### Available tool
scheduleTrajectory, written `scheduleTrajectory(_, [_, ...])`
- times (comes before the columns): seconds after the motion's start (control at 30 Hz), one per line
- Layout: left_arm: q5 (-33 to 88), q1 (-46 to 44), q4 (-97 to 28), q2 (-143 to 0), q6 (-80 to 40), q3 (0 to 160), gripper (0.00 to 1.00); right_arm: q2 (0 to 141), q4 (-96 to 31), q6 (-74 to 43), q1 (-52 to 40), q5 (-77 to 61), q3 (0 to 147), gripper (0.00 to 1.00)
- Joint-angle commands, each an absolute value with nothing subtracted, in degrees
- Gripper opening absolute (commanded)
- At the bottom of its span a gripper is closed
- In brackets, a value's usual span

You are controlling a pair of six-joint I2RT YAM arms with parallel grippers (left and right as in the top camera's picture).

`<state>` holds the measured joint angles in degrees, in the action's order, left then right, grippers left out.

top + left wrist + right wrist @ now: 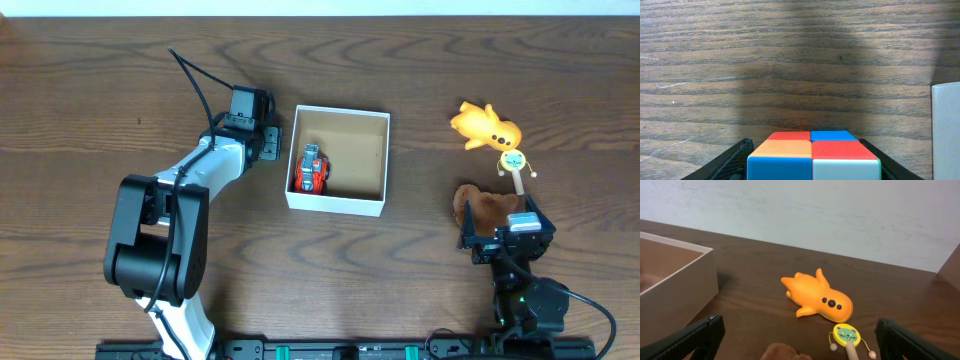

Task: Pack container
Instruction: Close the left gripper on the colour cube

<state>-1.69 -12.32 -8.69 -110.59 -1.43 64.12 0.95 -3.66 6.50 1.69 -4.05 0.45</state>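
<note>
While the container (pixel 335 204) sits mid-table in the overhead view, a red toy car (pixel 311 168) lies inside by its left wall. The left gripper (pixel 266 140) is just left of the container and the right gripper (pixel 497 238) well right of it, with a brown plush (pixel 484 206) at its tips. An orange toy (pixel 487 126) and a cat-face rattle (pixel 514 161) are also right of the container. Left wrist: fingers (pixel 730 160) clamped on a multicolour cube (pixel 812 152), container wall at the right edge. Right wrist: fingers (pixel 697 339) spread wide, holding nothing. The container is left, the orange toy and rattle ahead, and the plush barely shows at the bottom edge.
</note>
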Motion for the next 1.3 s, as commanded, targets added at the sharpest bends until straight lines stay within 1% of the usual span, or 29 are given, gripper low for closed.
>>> scheduleTrajectory(0.0, [-2.0, -12.2, -8.6, -108.2, -1.1, 64.4, 0.65, 0.6, -3.9, 6.9, 1.4, -3.9, 0.3, 0.99])
scheduleTrajectory(0.17, [-2.0, -12.2, -8.6, -104.6, -1.1, 64.4, 0.64, 0.6, -3.9, 6.9, 1.4, -3.9, 0.3, 0.99])
scheduleTrajectory(0.2, [-2.0, -12.2, -8.6, -103.8, -1.1, 64.4, 0.63, 0.6, -3.9, 6.9, 1.4, -3.9, 0.3, 0.99])
scheduleTrajectory(0.27, [-2.0, -12.2, -8.7, -101.9, -1.1, 64.4, 0.57, 0.6, -3.9, 6.9, 1.4, -3.9, 0.3, 0.99])
scheduleTrajectory(0.4, [-2.0, -12.2, -8.9, -99.3, -1.1, 64.4, 0.56, 0.6, -3.9, 6.9, 1.4, -3.9, 0.3, 0.99])
scheduleTrajectory(0.47, [-2.0, -12.2, -8.9, -99.1, -1.1, 64.4, 0.57, 0.6, -3.9, 6.9, 1.4, -3.9, 0.3, 0.99])
scheduleTrajectory(0.53, [-2.0, -12.2, -9.4, -99.2, -1.1, 64.4, 0.69, 0.6, -3.9, 6.9, 1.4, -3.9, 0.3, 0.99])
scheduleTrajectory(0.57, [-2.0, -12.2, -9.8, -99.2, -1.1, 64.4, 0.73, 0.6, -3.9, 6.9, 1.4, -3.9, 0.3, 0.99])
scheduleTrajectory(0.6, [-2.0, -12.2, -10.2, -99.2, -1.1, 64.4, 0.74, 0.6, -3.9, 6.9, 1.4, -3.9, 0.3, 0.99])
scheduleTrajectory(0.8, [-2.0, -12.2, -11.9, -100.6, -1.1, 64.3, 0.74, 0.6, -3.9, 6.9, 1.4, -3.9, 0.3, 0.99])
scheduleTrajectory(1.27, [-2.0, -12.2, -11.3, -107.6, -1.1, 64.3, 0.74, 0.6, -3.9, 6.9, 1.4, -3.9, 0.3, 0.99])
